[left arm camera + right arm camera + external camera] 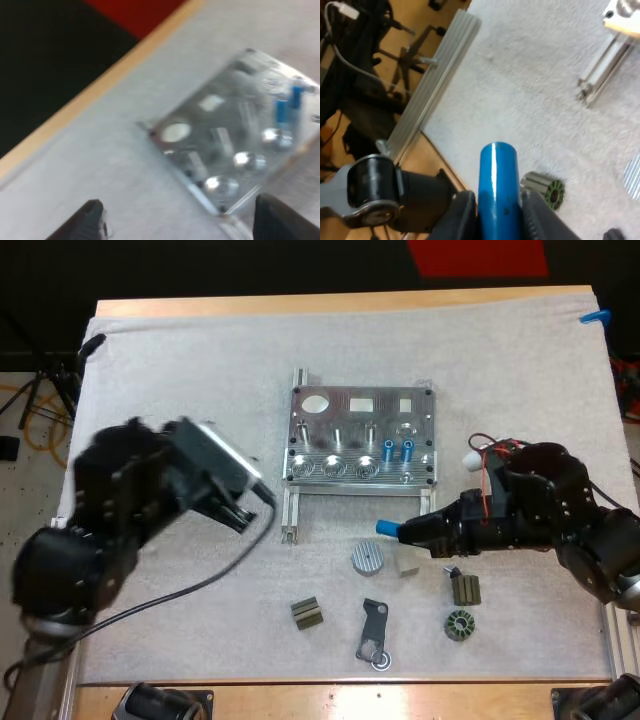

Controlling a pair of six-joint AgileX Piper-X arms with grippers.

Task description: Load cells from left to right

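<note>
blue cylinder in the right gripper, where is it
High view: the bright blue cylinder is clamped in the right gripper, right of centre, between the metal fixture and the round ribbed metal disc.

The wooden table (340,303) carries a white mat (180,370) that covers nearly all of it; a metal fixture (360,435) lies on the mat about its middle, two rails reaching toward the near side; nearer still, small parts lie on the mat: a grey disc (367,558) just beside a pale block (406,561); a ribbed block (307,612); a bracket (372,625); a dark block (466,589) near a toothed ring (459,624).
</note>
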